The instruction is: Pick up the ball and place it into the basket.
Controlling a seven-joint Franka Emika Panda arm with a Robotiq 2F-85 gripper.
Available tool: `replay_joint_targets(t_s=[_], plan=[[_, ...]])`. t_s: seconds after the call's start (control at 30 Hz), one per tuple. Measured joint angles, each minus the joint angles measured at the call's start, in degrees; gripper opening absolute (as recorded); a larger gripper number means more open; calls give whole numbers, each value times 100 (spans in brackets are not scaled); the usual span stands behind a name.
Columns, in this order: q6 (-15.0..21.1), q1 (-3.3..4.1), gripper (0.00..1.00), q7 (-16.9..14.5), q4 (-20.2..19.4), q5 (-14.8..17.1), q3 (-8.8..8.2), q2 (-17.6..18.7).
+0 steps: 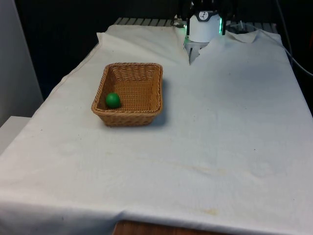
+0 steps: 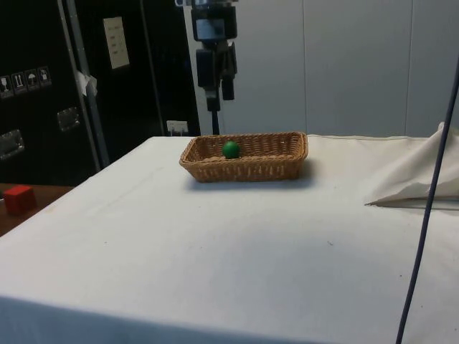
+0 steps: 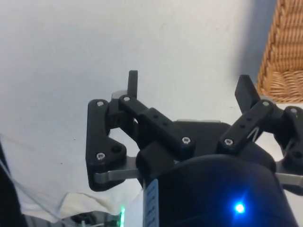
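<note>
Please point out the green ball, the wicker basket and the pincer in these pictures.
green ball (image 1: 113, 100), front view, middle of the ball.
wicker basket (image 1: 128, 119), front view, near outer wall.
pincer (image 3: 189, 90), wrist view, midway between its open fingertips.

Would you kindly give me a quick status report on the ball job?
Tool open, empty, above the cloth beside the basket. Green ball lies inside the basket. Nothing in the way.
</note>
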Motion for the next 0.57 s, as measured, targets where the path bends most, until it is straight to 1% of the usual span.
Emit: replay_joint_targets(t_s=[0.03,0.07,0.1,0.13,0.2,0.27,0.53,0.57], plan=[[0,0,100,0,0,0,0,0],[0,-11,100,86,0,-74,0,0],[0,-11,100,86,0,-74,0,0],[0,-23,100,172,6,-126,0,0],[0,-23,100,252,11,-149,0,17],[0,-29,100,286,23,-149,0,23],[17,-34,100,688,34,-149,0,143],[17,-34,100,688,34,-149,0,143]])
